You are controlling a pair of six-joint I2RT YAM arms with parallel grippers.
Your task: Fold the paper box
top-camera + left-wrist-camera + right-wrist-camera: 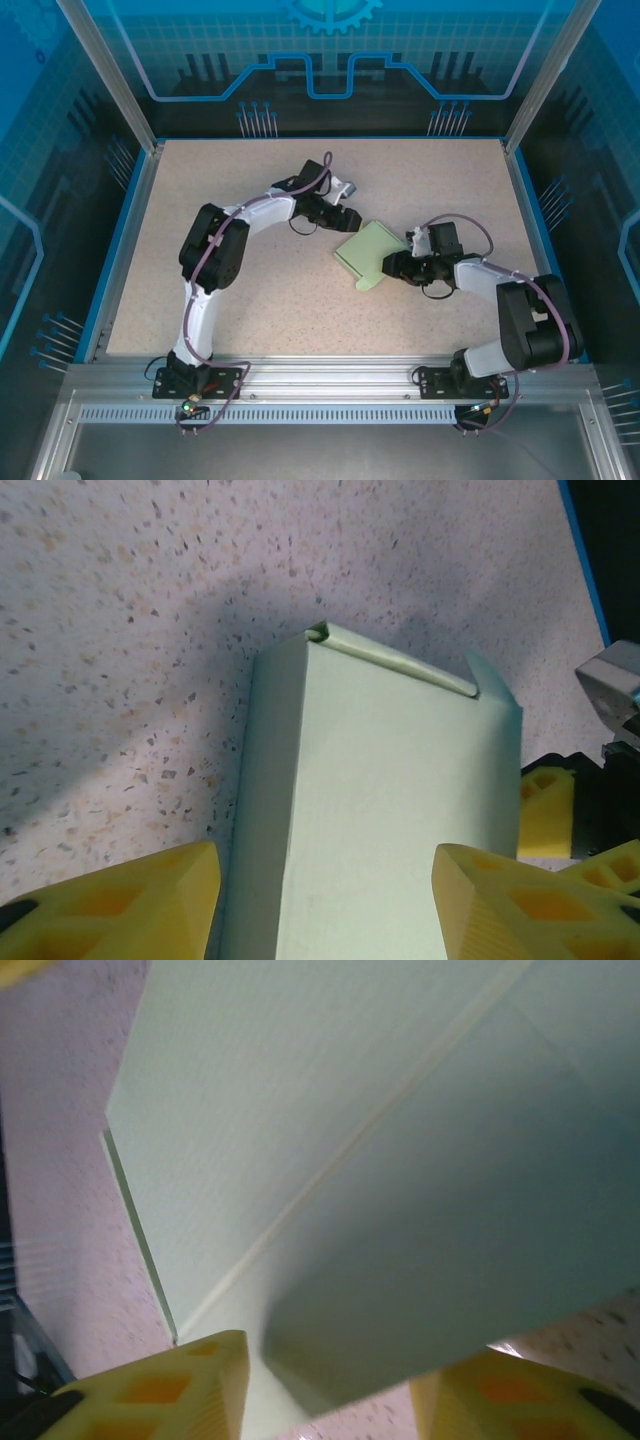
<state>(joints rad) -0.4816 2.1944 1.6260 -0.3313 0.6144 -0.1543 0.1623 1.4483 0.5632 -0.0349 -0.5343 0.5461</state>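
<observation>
**Green box caught between two grippers, right of mid-table**

From above, we see the left arm rise from its base, bend at a dark elbow, reach toward 2 o'clock, then turn its wrist down toward 4 o'clock. The left gripper ends at the upper-left corner of the paper box. The right arm folds at a bulky joint and stretches toward 9 o'clock, so the right gripper meets the box's lower-right side. The box lies on the speckled table, a little right of centre.

The left wrist camera adds the box's far end: a tucked flap with a thin seam, and one yellow finger of the other arm at 3 o'clock. The box sits between this gripper's fingers, set fairly wide apart. We cannot tell whether they press on it.

The right wrist camera shows a pale crease slanting from 1 o'clock to 7 o'clock between a lit panel and a shaded one. Its fingers flank the box's near edge — grip or gap, we cannot tell.

From above the long axis seems to run from 1 to 7 o'clock, though it is hard to judge. In the left wrist view it points straight to 12.
</observation>
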